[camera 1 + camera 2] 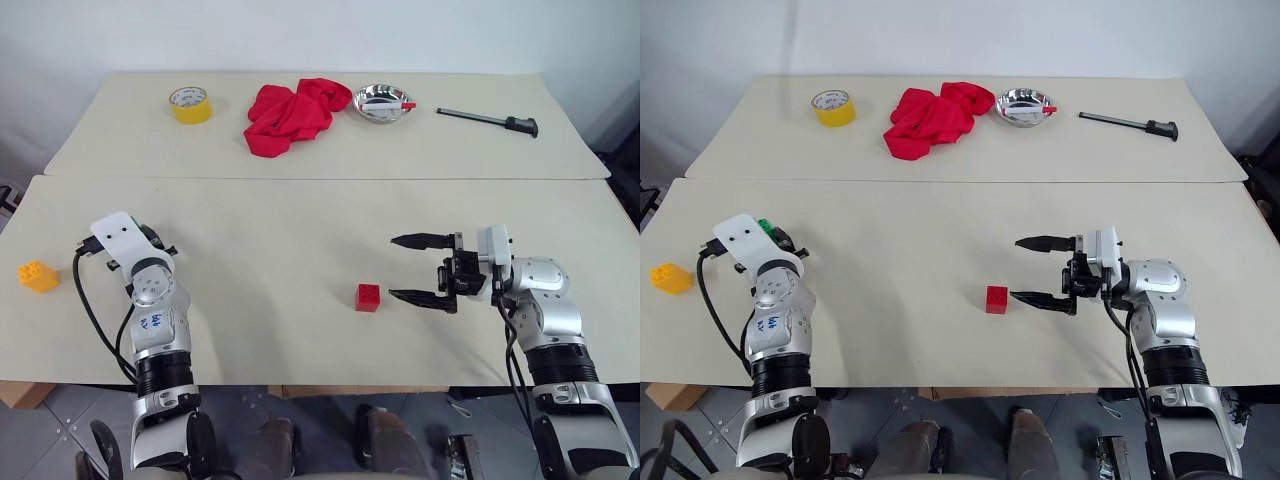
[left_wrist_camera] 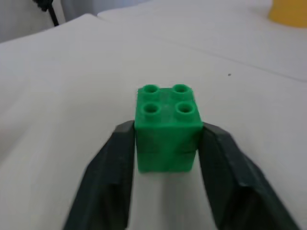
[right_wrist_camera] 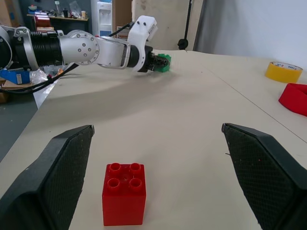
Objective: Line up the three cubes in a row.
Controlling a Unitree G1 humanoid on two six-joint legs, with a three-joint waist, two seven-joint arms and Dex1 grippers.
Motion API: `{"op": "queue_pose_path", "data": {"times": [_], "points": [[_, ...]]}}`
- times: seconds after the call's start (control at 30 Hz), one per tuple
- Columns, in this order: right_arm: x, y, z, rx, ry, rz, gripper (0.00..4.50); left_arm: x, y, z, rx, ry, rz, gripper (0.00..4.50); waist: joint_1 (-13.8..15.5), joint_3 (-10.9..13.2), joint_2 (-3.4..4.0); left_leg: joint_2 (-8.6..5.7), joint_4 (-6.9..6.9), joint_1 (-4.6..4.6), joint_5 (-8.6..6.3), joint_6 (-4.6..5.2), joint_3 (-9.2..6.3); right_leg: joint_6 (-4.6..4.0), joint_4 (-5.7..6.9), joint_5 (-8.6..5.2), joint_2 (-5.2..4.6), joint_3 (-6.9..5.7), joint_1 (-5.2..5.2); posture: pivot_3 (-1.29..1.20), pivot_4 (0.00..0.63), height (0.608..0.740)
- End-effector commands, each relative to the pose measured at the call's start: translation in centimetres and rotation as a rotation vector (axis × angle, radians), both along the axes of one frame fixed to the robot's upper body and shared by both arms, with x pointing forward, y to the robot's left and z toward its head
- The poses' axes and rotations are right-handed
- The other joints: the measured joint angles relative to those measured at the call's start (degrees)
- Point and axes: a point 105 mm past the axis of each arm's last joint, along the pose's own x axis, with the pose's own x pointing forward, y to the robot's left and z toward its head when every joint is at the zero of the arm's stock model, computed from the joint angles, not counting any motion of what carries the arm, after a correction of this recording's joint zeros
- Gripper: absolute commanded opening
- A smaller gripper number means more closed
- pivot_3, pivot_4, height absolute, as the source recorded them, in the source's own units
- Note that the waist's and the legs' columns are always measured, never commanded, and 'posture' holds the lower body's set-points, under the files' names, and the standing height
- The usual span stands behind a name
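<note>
A shiny round metal bowl (image 1: 381,103) at the far side of the cream table (image 1: 300,230) holds a small object with a red tip, too small to identify. Beside the bowl toward the robot's left lies a crumpled red cloth (image 1: 293,115), and farther that way a yellow tape roll (image 1: 190,104); on the bowl's other side is a dark-handled rod-like tool (image 1: 488,119).

The three cubes are glossy plastic blocks with four round studs on top. The green cube (image 2: 167,128) is pinched between the closed black fingers of the left gripper (image 2: 165,158). The red cube (image 1: 368,297) sits on the table, nearer than the bowl, just before the wide-spread, empty right gripper (image 1: 417,268). The orange-yellow cube (image 1: 38,276) stands far left of the bowl, by the table's edge.
</note>
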Motion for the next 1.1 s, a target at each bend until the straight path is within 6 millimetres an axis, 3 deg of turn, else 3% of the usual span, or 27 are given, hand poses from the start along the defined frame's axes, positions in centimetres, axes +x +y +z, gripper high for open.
{"op": "queue_pose_path", "data": {"times": [0.03, 0.13, 0.27, 0.3, 0.37, 0.47, 0.57, 0.7, 1.07, 1.1], "points": [[-0.4, -1.1, 0.9, 0.004, -0.058, -0.042, 4.50, -1.0, -0.6, 2.7, 0.068, -0.158, -0.203, 1.45, 0.0, 0.0, 0.00, 0.00, 0.00, 0.00, 0.00, 0.00, 0.00, 0.00, -0.01, 0.00, -0.01, 0.00, 0.00, 0.00, 0.150, 0.740], [-0.9, -2.3, 1.0, -0.001, -0.065, -0.089, 4.50, -2.9, -2.6, 5.0, 0.238, -0.249, -0.574, 1.45, -0.4, 0.0, 0.00, 0.06, -0.02, -0.01, -0.02, -0.03, 0.01, 0.00, -0.04, 0.00, -0.18, -0.03, -0.02, 0.00, 0.150, 0.740], [-1.7, -4.1, 0.9, -0.020, -0.062, -0.149, 4.50, -5.9, -5.9, 5.7, 0.349, -0.235, -1.055, 1.45, -0.3, 0.0, 0.02, 0.12, 0.01, -0.01, -0.02, -0.05, -0.01, -0.04, -0.06, -0.02, -0.23, -0.08, 0.03, 0.00, 0.150, 0.740], [-2.0, -5.0, 0.7, -0.030, -0.056, -0.178, 4.50, -7.5, -8.1, 5.7, 0.384, -0.213, -1.312, 1.45, -0.2, 0.0, 0.03, 0.08, 0.02, 0.02, -0.01, -0.04, -0.01, -0.04, -0.11, -0.02, -0.28, -0.08, 0.07, 0.00, 0.150, 0.740], [-2.9, -6.4, 0.0, -0.054, -0.025, -0.237, 4.50, -9.4, -10.8, 3.9, 0.486, -0.045, -1.713, 1.45, 0.3, 0.0, 0.03, 0.07, 0.05, 0.05, -0.02, -0.02, -0.06, -0.06, -0.22, -0.03, -0.33, -0.12, 0.15, 0.00, 0.150, 0.740], [-4.1, -7.1, -0.6, -0.067, -0.002, -0.279, 4.50, -9.1, -12.9, 2.1, 0.548, 0.052, -1.966, 1.45, 0.6, 0.0, 0.37, -0.15, 0.03, 0.07, 0.00, 0.11, -0.28, -0.13, -0.28, -0.07, -0.28, -0.28, 0.31, 0.00, 0.150, 0.740], [-5.3, -6.5, -0.7, -0.056, 0.014, -0.279, 4.50, -7.6, -15.6, 1.0, 0.529, 0.022, -2.097, 1.45, 0.1, 0.0, 0.38, -0.30, 0.01, 0.12, 0.05, 0.25, -0.16, 0.02, -0.23, 0.01, -0.31, -0.16, 0.33, 0.00, 0.150, 0.740], [-5.9, -6.2, -0.2, -0.056, 0.006, -0.285, 4.50, -6.6, -16.9, -0.5, 0.565, 0.042, -2.188, 1.45, -1.4, 0.0, 0.30, -0.18, -0.04, 0.10, 0.05, 0.25, 0.09, 0.07, 0.01, 0.04, -0.12, -0.01, 0.20, 0.00, 0.150, 0.740], [-5.9, -5.7, -0.1, -0.044, -0.009, -0.302, 4.50, -5.0, -17.6, -1.6, 0.577, 0.067, -2.200, 1.45, -0.9, 0.0, 0.24, -0.17, -0.03, 0.03, 0.05, 0.31, 0.14, 0.08, 0.04, 0.04, -0.13, 0.04, 0.09, 0.00, 0.150, 0.740], [-5.9, -5.6, -0.1, -0.042, -0.008, -0.298, 4.50, -5.0, -17.6, -1.5, 0.582, 0.059, -2.191, 1.80, -0.8, 0.0, 0.24, -0.19, -0.02, 0.03, 0.05, 0.32, 0.14, 0.08, 0.05, 0.04, -0.15, 0.04, 0.09, 0.00, 0.150, 0.740]]}}
